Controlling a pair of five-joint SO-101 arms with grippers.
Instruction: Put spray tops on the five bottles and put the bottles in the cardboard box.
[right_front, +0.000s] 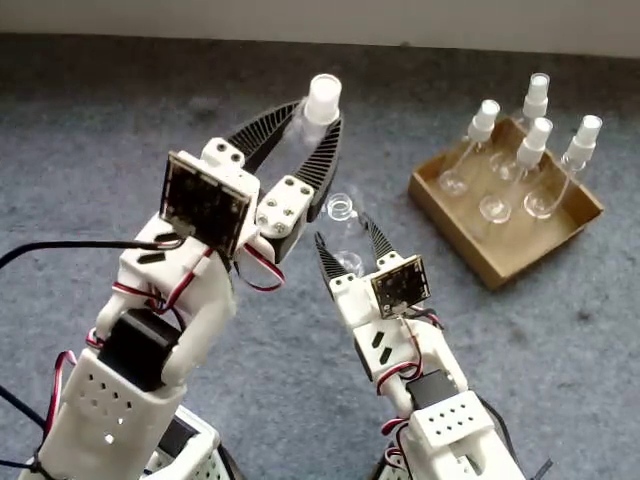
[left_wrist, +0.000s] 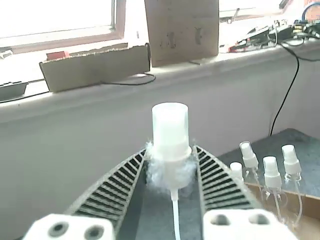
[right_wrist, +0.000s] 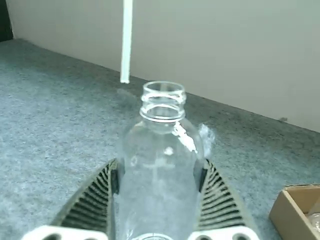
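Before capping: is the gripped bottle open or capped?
Open: the bottle in the right gripper has a bare neck; the spray top's tube hangs outside it.

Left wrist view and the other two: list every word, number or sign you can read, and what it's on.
None can be read.
Cardboard sheet on the sill: faint dark marks, too blurred to read.
No print visible on the spray top, the open bottle or the cardboard box.
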